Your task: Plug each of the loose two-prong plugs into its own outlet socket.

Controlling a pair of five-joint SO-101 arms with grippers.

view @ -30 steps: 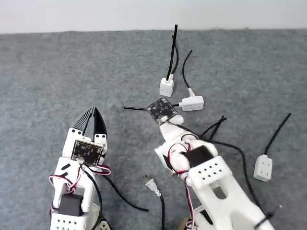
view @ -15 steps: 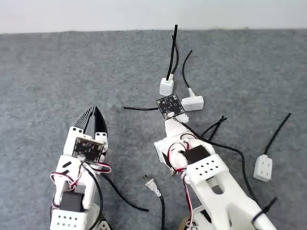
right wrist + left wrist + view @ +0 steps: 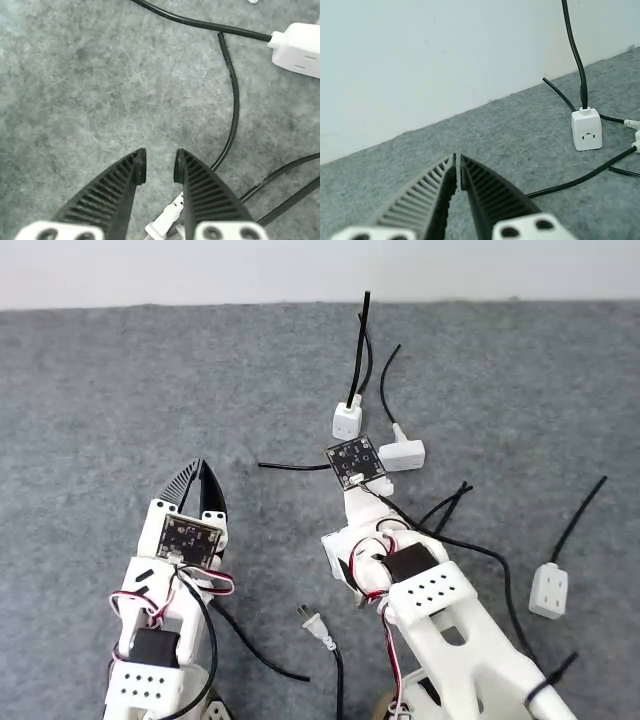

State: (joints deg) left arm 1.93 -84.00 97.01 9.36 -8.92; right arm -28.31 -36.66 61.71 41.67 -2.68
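Left pincer (image 3: pixel 199 480): together, only a hairline slit between the fingers, holding nothing. It hangs over bare grey table (image 3: pixel 90 390) on the left side, tips pointing toward the white wall (image 3: pixel 420 60).

Right pincer (image 3: pixel 160 167): apart by a narrow gap, nothing clamped, aimed down at the table just beside the flat socket (image 3: pixel 402 454). A small white plug piece (image 3: pixel 166 223) lies on the table between its fingers, back from the tips; can't tell if it touches them. A black cord (image 3: pixel 233 115) curves past close to one finger.

Cube socket (image 3: pixel 347 421) stands near the flat socket, on its wall side, with its cord coming out the top. Third socket (image 3: pixel 549 590) sits well apart, on the right side of the table.

Loose two-prong plug (image 3: pixel 316 623) lies flat on the table between the two arms, near their bases, well apart from every socket and not plugged in.
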